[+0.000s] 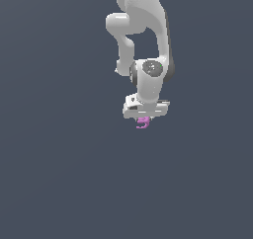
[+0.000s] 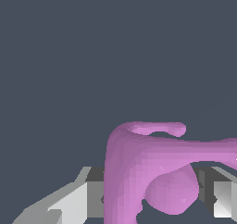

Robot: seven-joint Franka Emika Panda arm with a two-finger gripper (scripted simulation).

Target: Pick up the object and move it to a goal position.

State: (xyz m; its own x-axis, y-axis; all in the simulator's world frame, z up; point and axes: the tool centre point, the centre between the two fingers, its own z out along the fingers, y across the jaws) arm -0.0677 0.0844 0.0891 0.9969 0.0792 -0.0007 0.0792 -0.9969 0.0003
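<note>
Gripper [image 1: 144, 119] pointed straight down, jaws narrowed onto object [image 1: 143, 123]; pink prongs protruded below fingertips. Wrist view: object [image 2: 152, 172] sat between fingers [image 2: 74, 202], filling gap. Grasp judged secure, presumably for carry to goal; goal marker not visible.

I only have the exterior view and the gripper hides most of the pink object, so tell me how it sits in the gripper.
Observer: In the wrist view the pink object fills the gap between the two fingers of the gripper, one finger on each side of it.
Operator: Describe its shape up close.
Observer: It is smooth and irregular, with a thin prong curling over at one end and a rounded lobe bulging from its body.
Operator: Report whether the pads touch it.
Observer: Cannot tell; the object's bulk hides both contact spots.
</note>
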